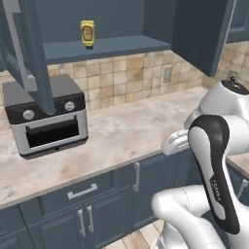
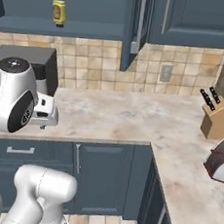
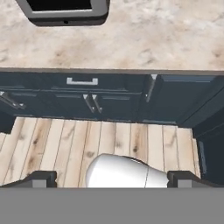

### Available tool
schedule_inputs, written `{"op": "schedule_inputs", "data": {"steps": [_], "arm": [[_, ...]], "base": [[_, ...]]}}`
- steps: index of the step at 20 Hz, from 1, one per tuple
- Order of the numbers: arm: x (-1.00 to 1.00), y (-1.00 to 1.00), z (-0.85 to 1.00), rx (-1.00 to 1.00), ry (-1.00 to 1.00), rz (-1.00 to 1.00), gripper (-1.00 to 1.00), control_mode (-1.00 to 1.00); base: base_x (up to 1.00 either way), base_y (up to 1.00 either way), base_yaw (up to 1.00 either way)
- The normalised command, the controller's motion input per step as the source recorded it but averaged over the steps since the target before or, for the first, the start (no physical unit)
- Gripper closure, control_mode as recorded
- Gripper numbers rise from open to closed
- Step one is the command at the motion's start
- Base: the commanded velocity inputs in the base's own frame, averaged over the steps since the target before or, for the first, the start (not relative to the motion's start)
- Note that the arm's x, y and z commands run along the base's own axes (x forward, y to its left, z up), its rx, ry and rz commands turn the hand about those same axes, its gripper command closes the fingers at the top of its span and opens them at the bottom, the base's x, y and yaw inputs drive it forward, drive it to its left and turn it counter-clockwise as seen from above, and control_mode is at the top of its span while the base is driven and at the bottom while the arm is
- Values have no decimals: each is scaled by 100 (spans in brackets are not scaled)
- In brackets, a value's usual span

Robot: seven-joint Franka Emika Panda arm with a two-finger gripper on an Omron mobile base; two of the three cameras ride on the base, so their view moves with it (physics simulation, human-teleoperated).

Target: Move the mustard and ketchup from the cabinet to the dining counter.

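Note:
The mustard [image 1: 87, 33] [image 2: 59, 12], a short yellow squeeze bottle, stands upright on the shelf of the open dark blue-grey cabinet [image 1: 112, 48] [image 2: 78, 29]. The ketchup and the dining counter are out of view. My gripper [image 3: 112, 180] is open, its fingertips [image 3: 40, 179] far apart with nothing between them. It hangs low in front of the kitchen counter, pointing down at the wooden floor, well below and to the right of the mustard.
A toaster oven [image 1: 46, 119] sits on the marble counter [image 1: 126, 129] under the shelf. The cabinet's open doors [image 1: 29, 53] [image 1: 202, 34] jut out on both sides. A knife block [image 2: 216, 115] and a red toaster [image 2: 221, 162] stand at the right. Lower drawers [image 3: 83, 94] lie beneath.

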Motion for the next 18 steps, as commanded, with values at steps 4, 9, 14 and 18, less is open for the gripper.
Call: {"op": "schedule_inputs", "data": {"steps": [4,9,14,18], "arm": [[0,0,0,0,0,0,-100,100],[0,0,0,0,0,0,-100,100],[0,0,0,0,0,0,-100,100],[0,0,0,0,0,0,-100,100]], "base": [[44,-22,52],[42,-29,48],[42,-23,17],[44,-5,0]]}}
